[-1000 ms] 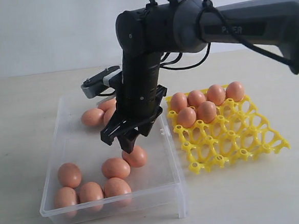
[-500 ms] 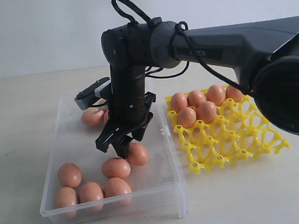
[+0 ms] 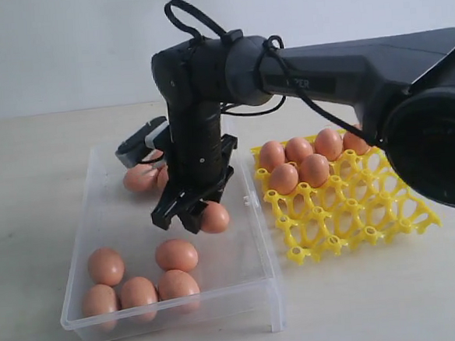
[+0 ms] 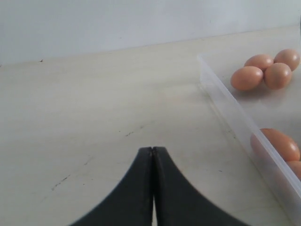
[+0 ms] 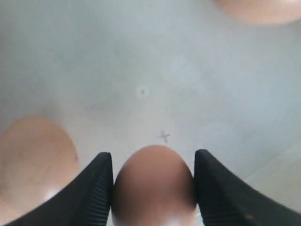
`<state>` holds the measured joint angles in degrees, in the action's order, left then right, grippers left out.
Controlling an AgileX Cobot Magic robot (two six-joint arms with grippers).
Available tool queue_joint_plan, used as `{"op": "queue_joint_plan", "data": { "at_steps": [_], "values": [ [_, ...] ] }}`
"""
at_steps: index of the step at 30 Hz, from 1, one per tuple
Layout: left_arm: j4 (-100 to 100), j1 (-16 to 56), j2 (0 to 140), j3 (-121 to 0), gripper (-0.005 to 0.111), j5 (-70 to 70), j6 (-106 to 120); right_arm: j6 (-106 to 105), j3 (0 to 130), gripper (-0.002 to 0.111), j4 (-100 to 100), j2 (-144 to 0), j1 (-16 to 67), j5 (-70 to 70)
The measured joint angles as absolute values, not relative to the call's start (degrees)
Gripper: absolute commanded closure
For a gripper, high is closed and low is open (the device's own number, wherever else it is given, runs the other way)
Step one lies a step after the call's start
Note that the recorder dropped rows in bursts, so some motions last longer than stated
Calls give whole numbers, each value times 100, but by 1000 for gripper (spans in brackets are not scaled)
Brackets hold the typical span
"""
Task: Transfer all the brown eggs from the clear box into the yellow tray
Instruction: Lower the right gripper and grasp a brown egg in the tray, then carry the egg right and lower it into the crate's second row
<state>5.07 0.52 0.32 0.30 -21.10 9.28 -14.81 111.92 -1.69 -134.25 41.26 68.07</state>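
Now, clear box on table left of yellow tray, six brown eggs in tray's far cups, five at box's near end, right gripper clamped on one egg over box floor, left gripper closed, empty.

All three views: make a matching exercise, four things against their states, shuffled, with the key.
Things:
1. right gripper
2. left gripper
3. clear box
4. yellow tray

States:
A. shut on nothing, over the bare table
B. loose eggs lie on its floor
C. closed on one egg
D. seated eggs rest in its cups

Pairs: 1-C, 2-A, 3-B, 4-D
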Motion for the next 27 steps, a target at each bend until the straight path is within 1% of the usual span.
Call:
{"op": "queue_joint_plan", "data": {
  "at_steps": [2,4,6,7,10,13,16,19,22,27],
  "values": [
    [507,52,32,30,107,-2110,928,-1469,11145,108,-158,-13151,4126,6180],
    [507,52,32,30,107,-2110,928,-1189,10564,108,140,-12565,4126,5019],
    [507,52,32,30,107,-2110,928,-772,9595,108,513,-11908,4021,3815],
    [507,52,32,30,107,-2110,928,-553,8904,108,612,-11533,3910,3183],
    [507,52,32,30,107,-2110,928,0,6928,108,727,-10326,3370,1240],
    [507,52,32,30,107,-2110,928,144,5802,108,738,-9737,2938,92],
    [507,52,32,30,107,-2110,928,190,4959,108,738,-9378,2483,-696],
    [507,52,32,30,107,-2110,928,256,4494,108,738,-9273,2012,-1296],
    [507,52,32,30,107,-2110,928,389,4238,108,738,-9278,1639,-1791],
    [507,52,32,30,107,-2110,928,843,4147,108,727,-9491,1229,-2164]
  ]
}}
